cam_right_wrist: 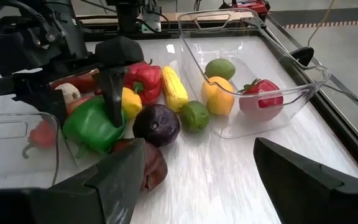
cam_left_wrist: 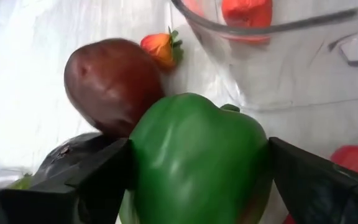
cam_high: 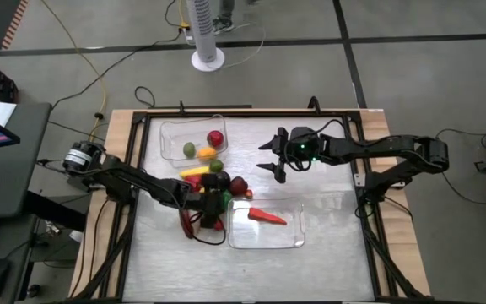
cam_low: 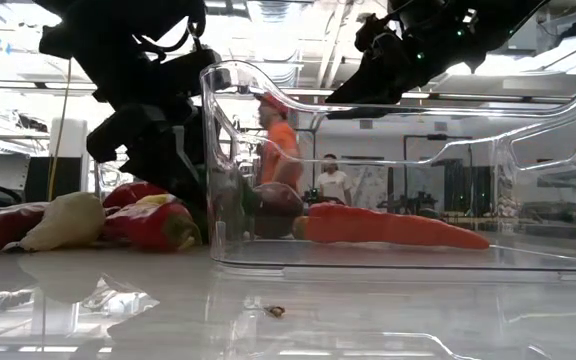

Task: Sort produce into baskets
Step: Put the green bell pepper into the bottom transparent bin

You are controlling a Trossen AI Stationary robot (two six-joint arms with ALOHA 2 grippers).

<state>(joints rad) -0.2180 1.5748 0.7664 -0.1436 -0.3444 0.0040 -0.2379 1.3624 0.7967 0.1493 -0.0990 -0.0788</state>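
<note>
Left gripper down in the produce pile at mid-table, fingers clamped on either side of a green bell pepper. Dark reddish-brown potato-like piece pressed against that pepper, small orange-red fruit with green leaves just beyond. Near basket just beside the pile, holding an orange carrot lying flat. Seen level across the table, carrot on the tray floor, red pieces and a pale one heaped outside the tray wall under the left arm.

Right gripper raised over the table between the two baskets, fingers spread wide apart, gripping nothing. Far basket held a green lime-like fruit, a yellow-orange fruit and a red tomato-like piece. Outside it on the table: yellow corn, red bell pepper, small yellow pepper, dark purple round piece and a small green lime close together, the lime just beside the basket wall. People visible in the room beyond, one in an orange top
</note>
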